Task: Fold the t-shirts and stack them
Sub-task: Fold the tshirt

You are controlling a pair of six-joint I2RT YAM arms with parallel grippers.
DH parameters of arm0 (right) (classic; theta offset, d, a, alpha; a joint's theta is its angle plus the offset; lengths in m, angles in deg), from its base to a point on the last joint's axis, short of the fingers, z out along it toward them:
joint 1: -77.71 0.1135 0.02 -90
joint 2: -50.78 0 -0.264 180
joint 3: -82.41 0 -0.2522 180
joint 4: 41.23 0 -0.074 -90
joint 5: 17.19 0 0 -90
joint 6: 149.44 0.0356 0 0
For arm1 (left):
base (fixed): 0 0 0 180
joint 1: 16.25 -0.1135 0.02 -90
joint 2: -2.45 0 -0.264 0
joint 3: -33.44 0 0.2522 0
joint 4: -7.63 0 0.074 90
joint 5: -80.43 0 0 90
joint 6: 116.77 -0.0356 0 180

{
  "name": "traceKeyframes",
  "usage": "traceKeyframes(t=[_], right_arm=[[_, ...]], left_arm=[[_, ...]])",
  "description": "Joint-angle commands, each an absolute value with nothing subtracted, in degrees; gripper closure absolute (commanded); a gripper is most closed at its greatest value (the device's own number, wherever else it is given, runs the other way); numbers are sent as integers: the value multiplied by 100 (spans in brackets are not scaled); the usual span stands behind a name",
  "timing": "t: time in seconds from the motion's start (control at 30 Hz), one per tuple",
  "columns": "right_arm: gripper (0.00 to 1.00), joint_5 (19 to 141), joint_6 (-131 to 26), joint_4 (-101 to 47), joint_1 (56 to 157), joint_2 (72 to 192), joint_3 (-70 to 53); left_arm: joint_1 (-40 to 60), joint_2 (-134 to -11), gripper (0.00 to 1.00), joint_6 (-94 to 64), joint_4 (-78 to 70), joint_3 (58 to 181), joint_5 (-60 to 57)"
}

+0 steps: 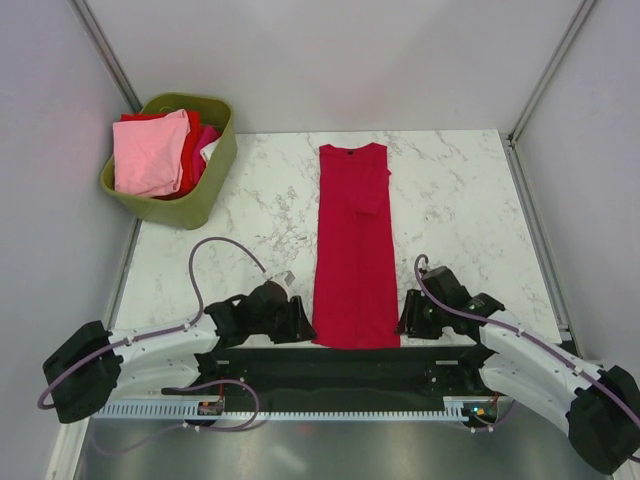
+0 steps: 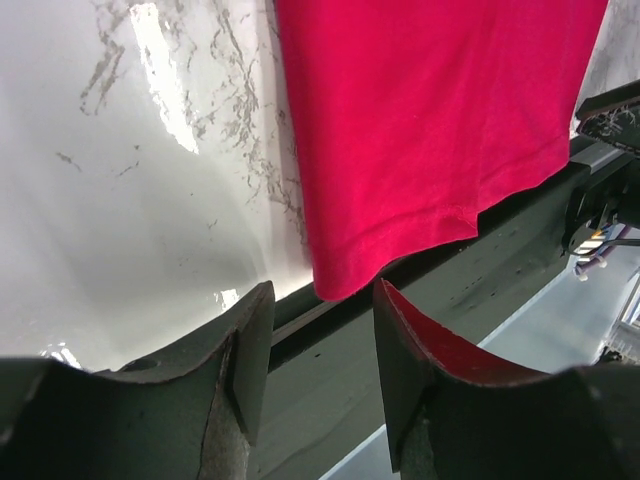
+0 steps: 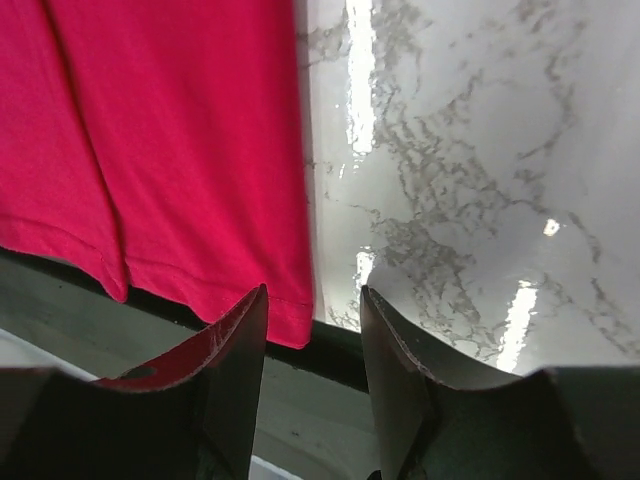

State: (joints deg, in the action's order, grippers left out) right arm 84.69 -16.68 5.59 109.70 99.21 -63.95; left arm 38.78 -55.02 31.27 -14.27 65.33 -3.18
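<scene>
Could miss the red shirt's (image 1: 355,250) near corners on closing, with left gripper (image 2: 320,310) and right gripper (image 3: 315,305) half open, seemingly just short of cloth.

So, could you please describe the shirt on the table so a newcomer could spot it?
Start at the white marble table. Down its middle lies a crimson t-shirt folded into a long narrow strip. Unlike the pink and red shirts heaped in the olive basket, it lies flat.
</scene>
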Motion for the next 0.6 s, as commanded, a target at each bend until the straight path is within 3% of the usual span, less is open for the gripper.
traceKeyframes(t=[0.0, 0.2, 0.43, 0.53, 0.57], right_arm=[[50, 8616, -1488, 496, 11189, 10061, -6440], [54, 8617, -1348, 312, 11480, 10298, -6537], [78, 8652, -1225, 259, 11603, 10238, -6449], [92, 8766, -1181, 268, 11603, 10185, -6405], [96, 8836, -1189, 302, 11603, 10194, -6353]], left_arm=[[3912, -5695, 49, 3334, -1036, 6566, -202], [3912, -6100, 54, 3326, -745, 6654, -122], [3921, -6285, 64, 3343, -648, 6654, -26], [3921, -6268, 76, 3352, -648, 6680, 9], [3921, -6242, 88, 3361, -640, 6689, 27]])
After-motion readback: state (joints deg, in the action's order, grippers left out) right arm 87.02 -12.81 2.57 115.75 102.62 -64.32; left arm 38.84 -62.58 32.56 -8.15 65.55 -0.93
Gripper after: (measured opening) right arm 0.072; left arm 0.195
